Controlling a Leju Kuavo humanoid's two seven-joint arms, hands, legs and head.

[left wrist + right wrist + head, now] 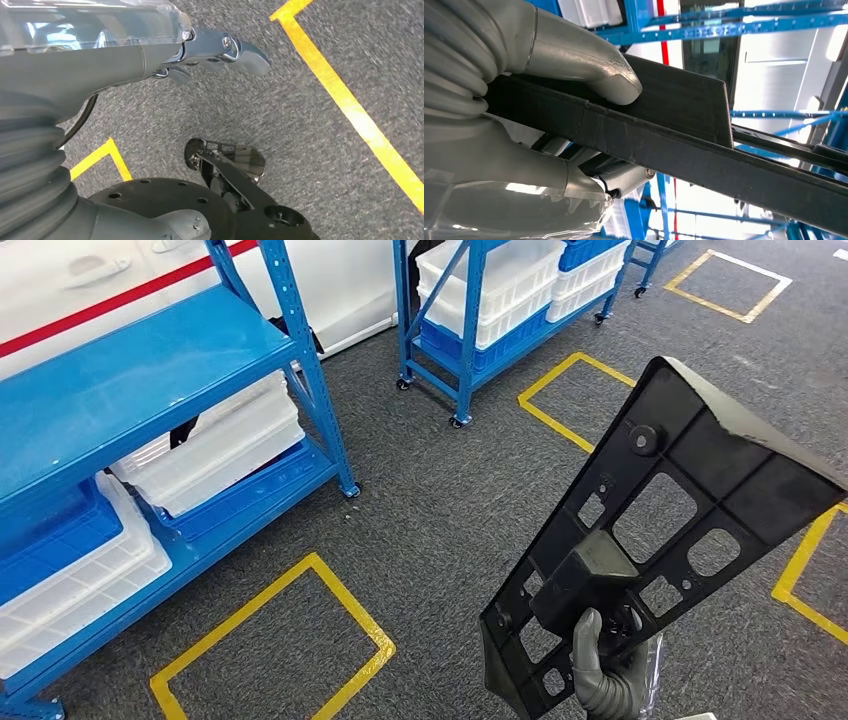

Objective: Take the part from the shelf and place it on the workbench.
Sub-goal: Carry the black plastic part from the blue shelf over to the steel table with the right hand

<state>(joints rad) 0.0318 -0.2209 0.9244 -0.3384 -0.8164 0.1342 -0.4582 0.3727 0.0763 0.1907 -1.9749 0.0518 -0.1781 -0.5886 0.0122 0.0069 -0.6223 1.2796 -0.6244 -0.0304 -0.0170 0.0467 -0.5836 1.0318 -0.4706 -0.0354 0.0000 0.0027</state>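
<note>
Right hand: my right hand (pixel 607 672) is wrapped around the black plastic part (pixel 660 530) near its lower end, holding it up in front of me, low on my right side.
Grip close-up: the wrist cam has my thumb (pixel 589 65) pressed flat on one face of the part (pixel 664 135) and darker fingers (pixel 624 177) curled under the other side, so it's clamped edge-on there.
Part direction: long axis runs diagonally, narrow end down at my hand, wide end up and away to the right. The cut-out face is toward my head cam.
Left hand: my left hand (pixel 220 52) hangs over the grey carpet (pixel 300 120) with nothing in it, fingers loosely bent and apart.
Floor: yellow tape boxes (pixel 275 640) on the carpet in front of me.
Shelves: blue shelf (pixel 150 370) with white bins (pixel 215 445) on my left, another blue rack (pixel 500 300) of bins farther back.
Head cam only: the part's whole outline and its cut-outs.
</note>
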